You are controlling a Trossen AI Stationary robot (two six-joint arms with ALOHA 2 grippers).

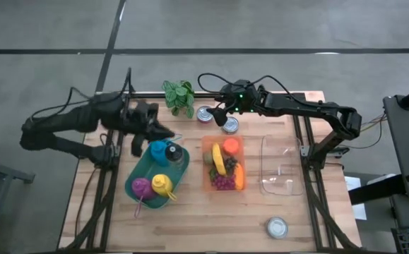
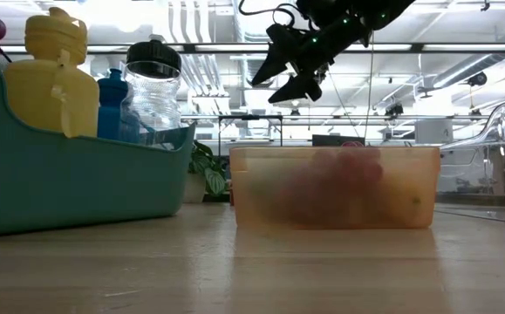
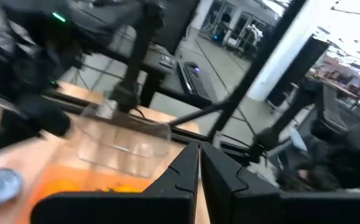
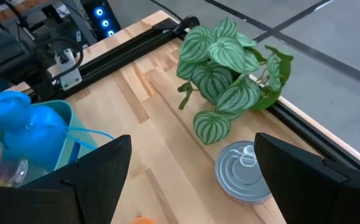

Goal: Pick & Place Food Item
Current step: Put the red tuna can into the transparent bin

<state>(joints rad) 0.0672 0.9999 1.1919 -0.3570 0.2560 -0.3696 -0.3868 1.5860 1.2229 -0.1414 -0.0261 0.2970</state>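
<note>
while the right arm reaches in from the bench's right edge with its elbow bent near that edge, forearm stretched toward the far middle, the right end effector [image 1: 223,116] hangs in the air with fingers spread wide, holding nothing. it sits beyond the far end of the orange food bin [image 1: 224,164], over two tins at the far edge [image 1: 205,114] [image 1: 230,125]. right wrist view shows one tin [image 4: 247,172] just beside the potted plant [image 4: 229,68] on the wood.

left arm comes in from the left side, raised high, left end effector [image 1: 167,133] with fingers pressed together, nothing between them, well above the teal tray [image 1: 138,170], the blue bottle [image 1: 159,150] and the clear jar with black lid [image 1: 176,154].

counts: arms 2. tins 3, third one [image 1: 277,226] alone near the front right of the bench [image 1: 218,219]. bins: 1 orange with food, 1 clear empty-looking container [image 1: 282,165] to its right, 1 teal tray. in the tray: 1 blue bottle, 1 yellow bottle [image 1: 162,185], 1 purple item [image 1: 142,187], 1 clear jar. plant 1.

food items lie in the orange bin: yellow banana-like piece [image 1: 219,158], orange round piece [image 1: 231,146], dark grapes [image 1: 222,182], an orange carrot-like piece [image 1: 239,176]; exact count cannot tell. low view shows the bin [image 2: 335,187] resting flat on the bench, contents blurred.
</note>
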